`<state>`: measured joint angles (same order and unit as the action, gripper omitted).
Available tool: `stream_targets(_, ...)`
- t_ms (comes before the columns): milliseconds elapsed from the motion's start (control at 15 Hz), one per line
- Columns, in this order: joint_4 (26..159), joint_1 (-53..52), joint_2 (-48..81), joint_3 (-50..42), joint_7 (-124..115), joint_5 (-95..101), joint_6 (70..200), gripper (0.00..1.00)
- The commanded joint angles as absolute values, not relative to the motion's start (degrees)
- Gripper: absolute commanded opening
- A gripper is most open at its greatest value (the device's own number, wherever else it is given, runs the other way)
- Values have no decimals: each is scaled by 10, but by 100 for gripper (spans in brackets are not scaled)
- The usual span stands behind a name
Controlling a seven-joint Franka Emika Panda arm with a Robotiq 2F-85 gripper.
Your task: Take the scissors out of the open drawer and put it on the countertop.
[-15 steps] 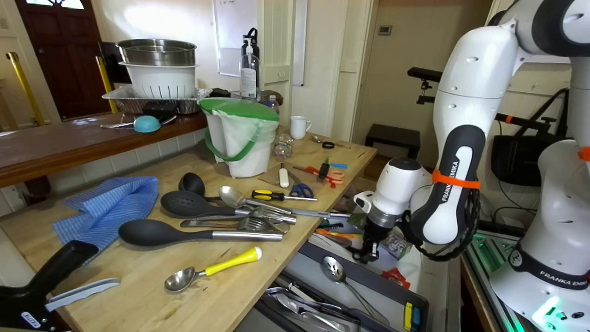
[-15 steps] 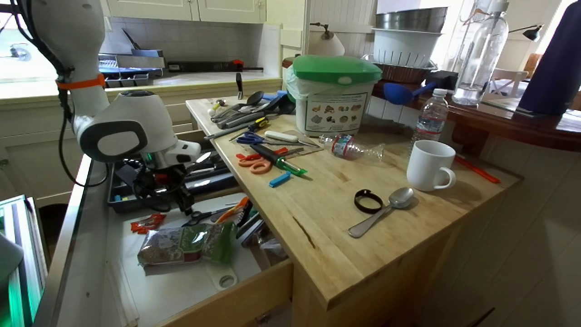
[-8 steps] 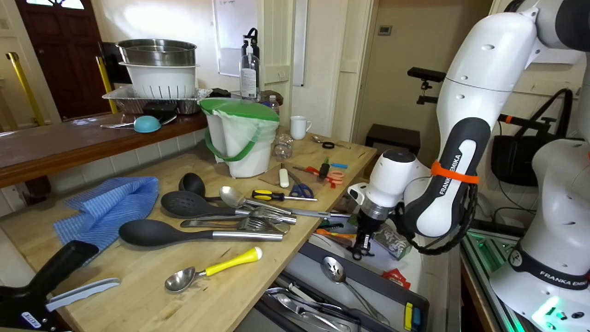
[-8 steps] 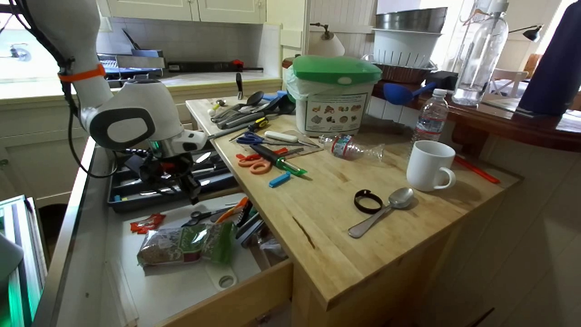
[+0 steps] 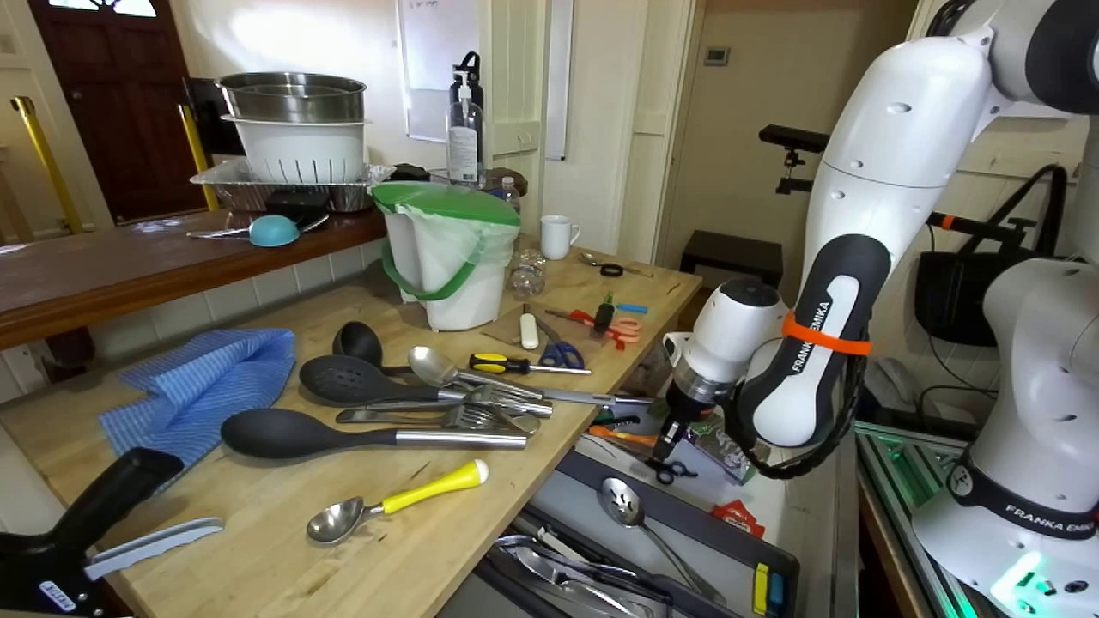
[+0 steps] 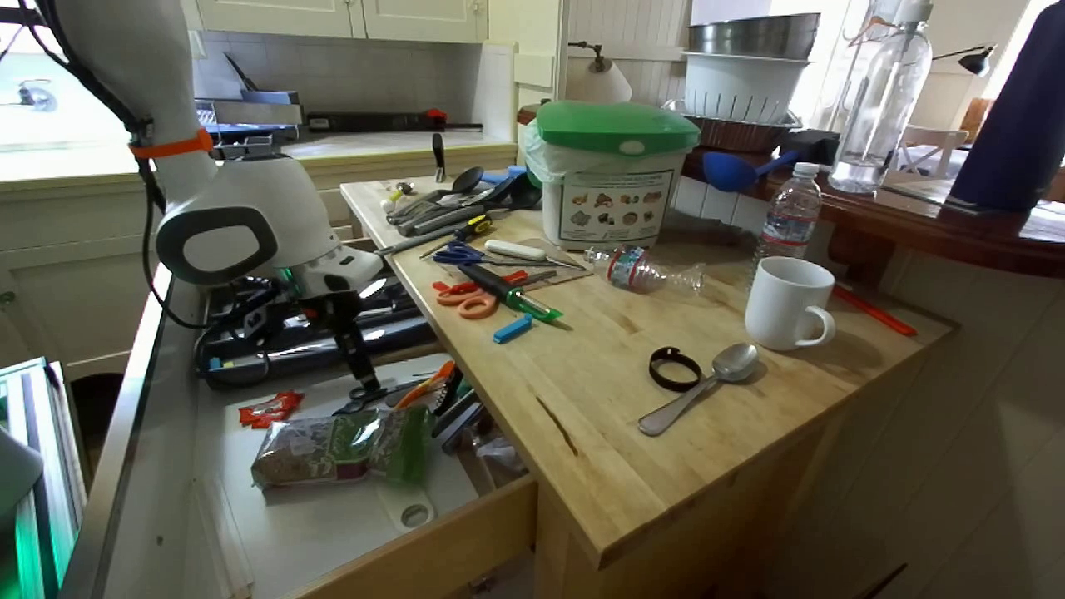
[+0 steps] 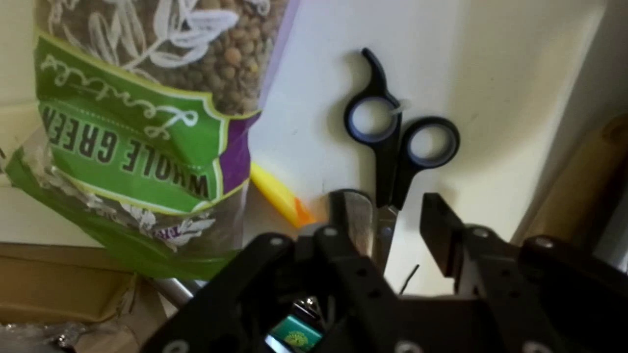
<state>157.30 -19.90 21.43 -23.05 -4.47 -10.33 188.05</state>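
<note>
Exterior view: fingers (image 6: 356, 358) have shifted — now at the black-handled scissors (image 6: 382, 393).

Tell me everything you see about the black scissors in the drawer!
The scissors have black, plastic-looking handles with two round loops lined in grey; one loop has a curved hook. Their metal blades meet at a pivot. They look nearly closed and lie in the drawer, loops over its pale bottom, clear of the bag of lentils. In the wrist view they show between the jaws of the open gripper, which hides the tips; whether it touches them, I can't tell.
</note>
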Motion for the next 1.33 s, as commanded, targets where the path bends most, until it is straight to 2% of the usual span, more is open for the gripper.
stream_targets(0,1573,-204,234,-222,-92,-152,1894,78)
stream_targets(133,1573,-202,243,-219,-104,-165,1911,92)
stream_targets(200,1572,-199,242,-216,-108,-171,1914,95)
stream_targets(400,1564,-183,248,-204,-115,-182,1911,98)
stream_targets(533,1554,-169,253,-192,-120,-183,1900,95)
stream_targets(733,1537,-140,262,-171,-129,-180,1896,100)
stream_targets(1000,1540,-144,258,-179,-117,-176,1895,100)
stream_targets(1267,1528,-115,265,-145,-126,-170,1882,100)
